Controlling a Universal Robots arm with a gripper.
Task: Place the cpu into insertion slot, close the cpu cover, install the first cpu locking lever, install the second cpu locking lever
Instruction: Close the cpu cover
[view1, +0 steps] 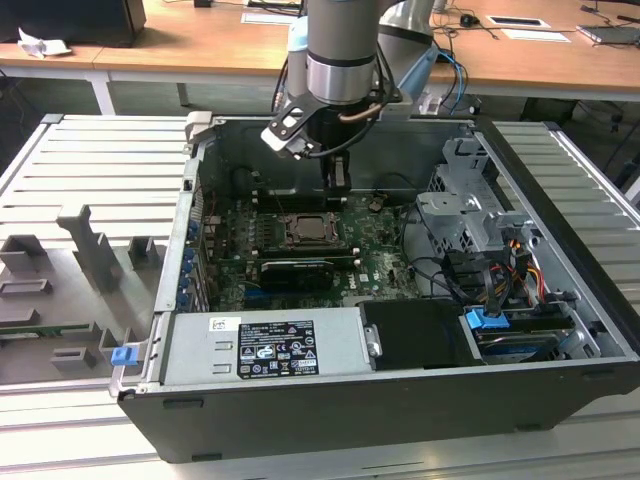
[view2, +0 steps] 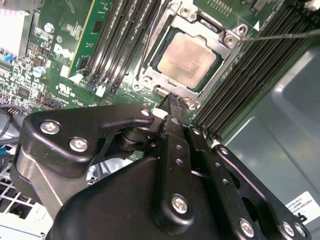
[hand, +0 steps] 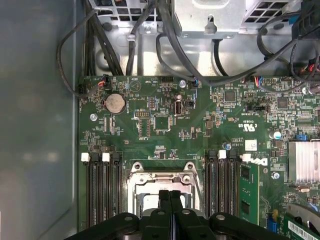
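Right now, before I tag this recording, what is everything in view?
computer case: one, black, open on the ribbed table
motherboard: one, green, inside the case
cpu: one, silvery, mid-motherboard
cpu cover: one, silvery, flat around the cpu
memory slots: two banks, black, flanking the cpu
coin cell: one, silvery, on the motherboard
power supply: one, silvery, case's near wall
drive cage: one, grey, exterior view's right
cables: several, black, inside the case
fixture blocks: several, grey, exterior view's left
arm: one, grey, above the case
claw: one, black, shut, tips at the cpu cover's edge
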